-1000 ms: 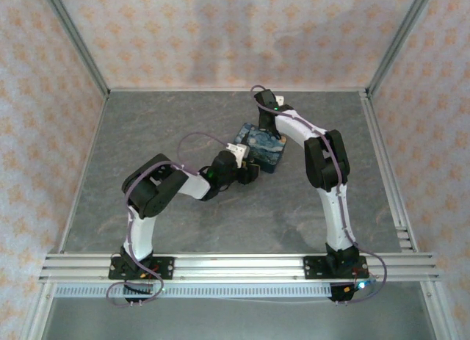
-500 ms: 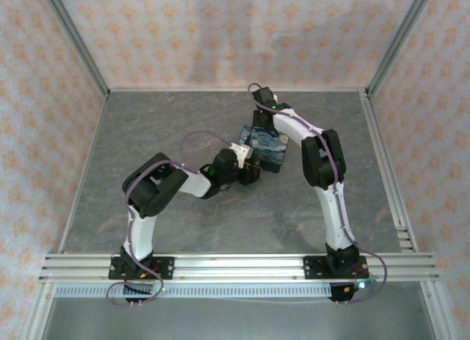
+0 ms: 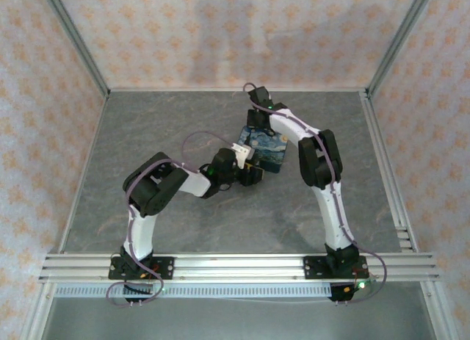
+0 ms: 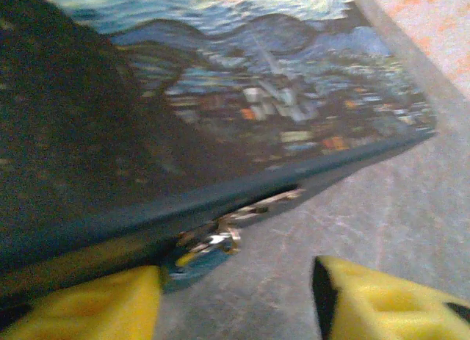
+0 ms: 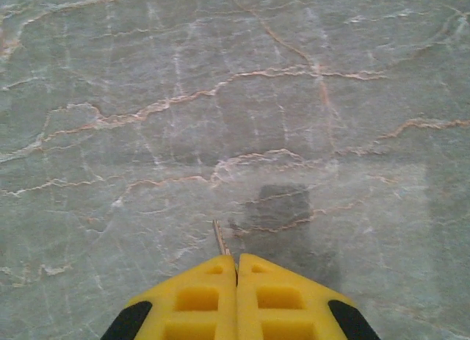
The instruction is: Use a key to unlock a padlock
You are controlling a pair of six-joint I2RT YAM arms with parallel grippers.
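The right fingers (image 5: 205,296) are clenching tight, their yellow tips pressed together, and a thin pale sliver, the key (image 5: 219,239), is sticking out just ahead of their seam, so they are grasping it by its hidden end. Under them the grey counter (image 5: 220,98) is showing a stone pattern with pinkish veins, matte and flat.

The left fingers (image 4: 81,307) are standing released, one block on each side with bare counter between them, and they are holding nothing. Just beyond the left-side tip the padlock (image 4: 202,255) is hanging at the lower edge of the box (image 4: 257,98), a small dark body with a silvery, bluish glint. The view is blurred, so I cannot tell where its keyhole is facing.

I am judging that the key is behaving as a light, stiff, smooth blade that can twist in a pinch, so the grip belongs on its flat head. The padlock is probably hard, dense for its size and slippery, and it is likely swinging freely. The left fingers should be taking it across the flat sides of the body. The box is looking rigid, with a glossy lid of dark blue and yellow swirls.
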